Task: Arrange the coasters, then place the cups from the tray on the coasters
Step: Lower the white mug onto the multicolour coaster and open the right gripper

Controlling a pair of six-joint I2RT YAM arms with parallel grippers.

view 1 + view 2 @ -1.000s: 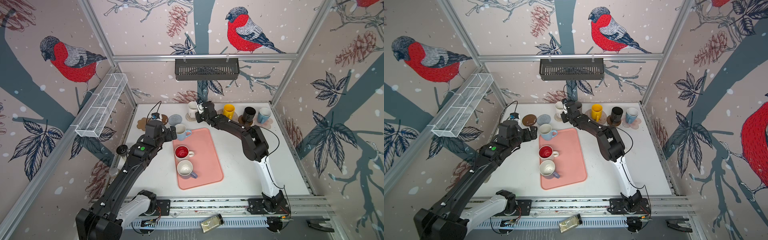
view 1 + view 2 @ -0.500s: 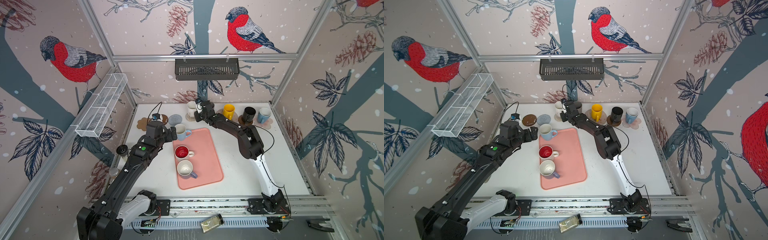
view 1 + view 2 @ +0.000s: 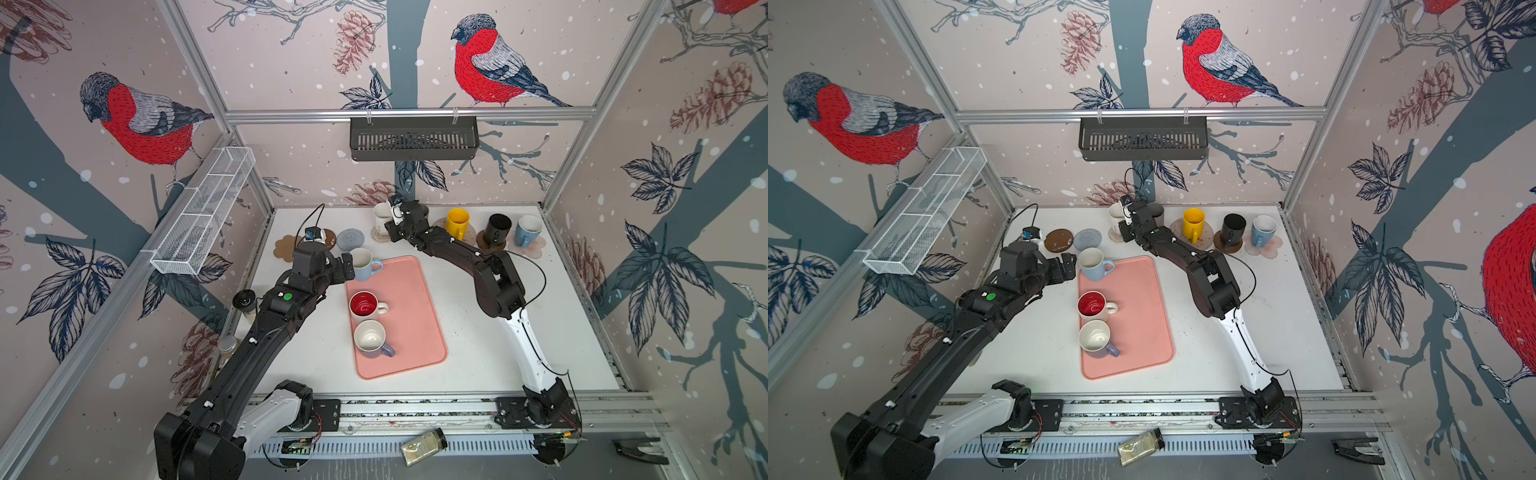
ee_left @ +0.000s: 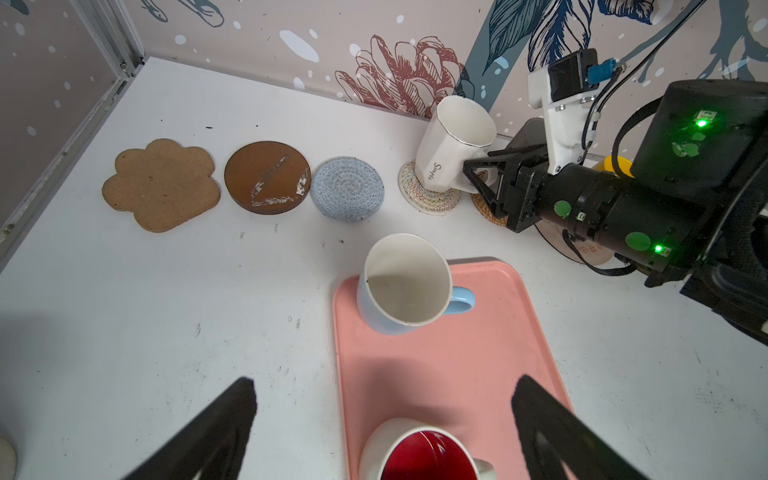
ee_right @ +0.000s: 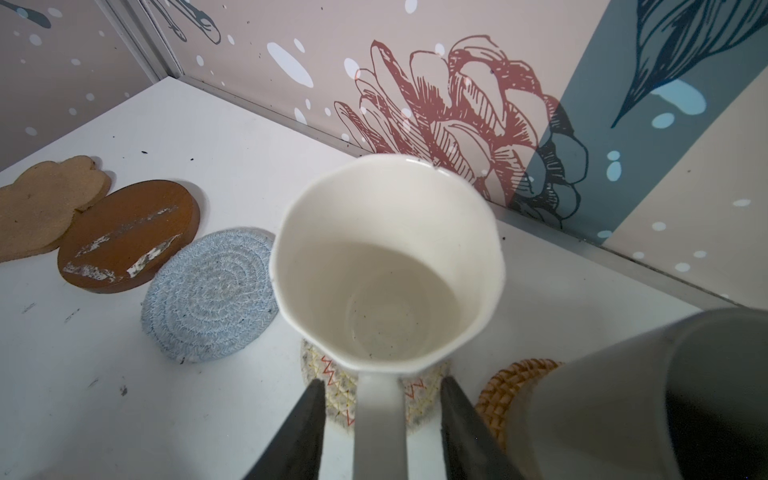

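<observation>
- Well, the pink tray (image 3: pixel 415 316) holds three cups: light blue cup (image 3: pixel 362 262) at its 11 o'clock corner, red-lined cup (image 3: pixel 363 304) at 9, lavender cup (image 3: pixel 371 338) at 7.
- Five more stand on coasters toward 12 o'clock: white cup (image 5: pixel 386 266), grey cup (image 5: pixel 665 395), yellow cup (image 3: pixel 457 222), black cup (image 3: pixel 496 230), blue cup (image 3: pixel 527 230).
- Three coasters lie bare at 11: paw coaster (image 4: pixel 162 185), brown disc (image 4: pixel 267 177), blue-grey round (image 4: pixel 347 188).
- Right gripper (image 5: pixel 382 381) straddles the white cup's handle, jaws parted clear of it.
- Left gripper (image 4: pixel 384 384) hangs spread wide.

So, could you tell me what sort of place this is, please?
Likely a robot lab cell, not a real home: an aluminium frame hung with bird wallpaper, two arms bolted to a rail, and a white table.
</observation>
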